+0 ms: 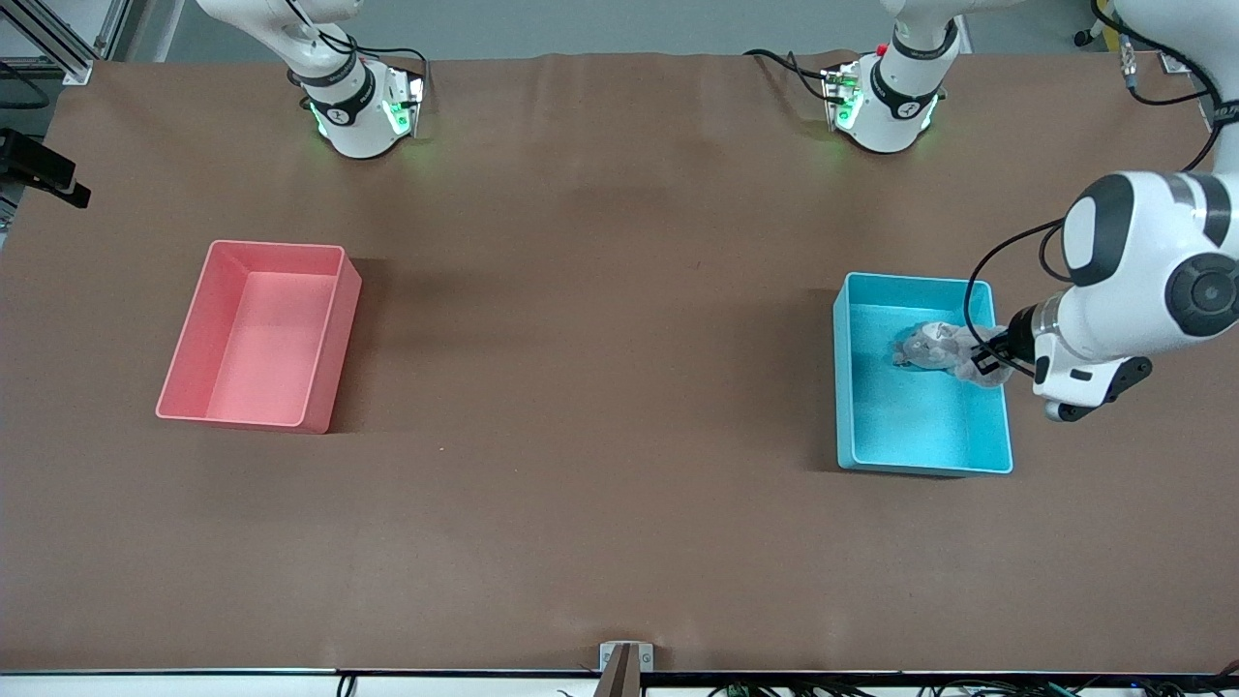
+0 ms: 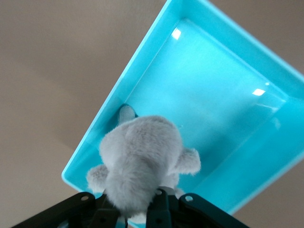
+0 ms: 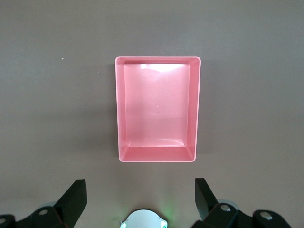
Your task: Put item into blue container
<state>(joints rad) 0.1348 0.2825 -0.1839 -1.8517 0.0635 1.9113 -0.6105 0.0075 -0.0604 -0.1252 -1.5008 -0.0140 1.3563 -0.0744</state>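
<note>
Toy [image 2: 142,161], grey, soft and light, hangs squeezed in the left gripper [image 1: 987,360] over the blue container [image 1: 876,445], right side of the front view; probably gripped by its bottom. Right gripper [image 3: 140,199] waits wide open above the pink bin [image 3: 156,154].

Cyan blue container [image 1: 920,440]; grey plush toy [image 2: 140,161]; pink bin [image 1: 256,334]; brown table [image 1: 600,387]

A pink bin [image 1: 256,334] sits open-topped on the brown table [image 1: 581,339] toward the right arm's end.
</note>
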